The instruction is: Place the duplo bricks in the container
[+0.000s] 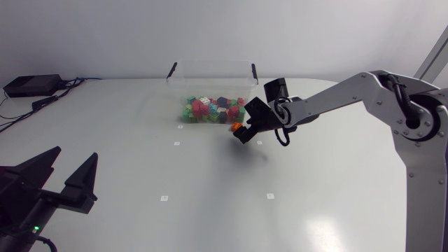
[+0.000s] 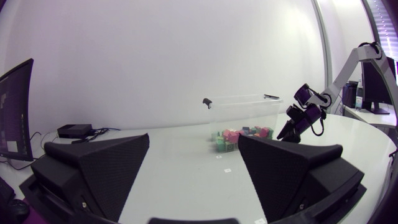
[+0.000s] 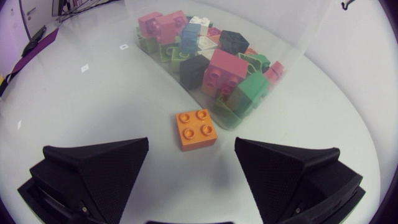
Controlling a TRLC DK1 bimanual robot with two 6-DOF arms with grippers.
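My right arm comes in from the right edge and stretches past the middle. The wrist is bent down and my right gripper tips towards the table, fingers spread wide. My left gripper sits low at the near left, fingers likewise parted.

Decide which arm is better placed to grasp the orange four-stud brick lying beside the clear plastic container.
Right. Its open black gripper is poised just above the orange four-stud brick; the left gripper rests far away across the table.
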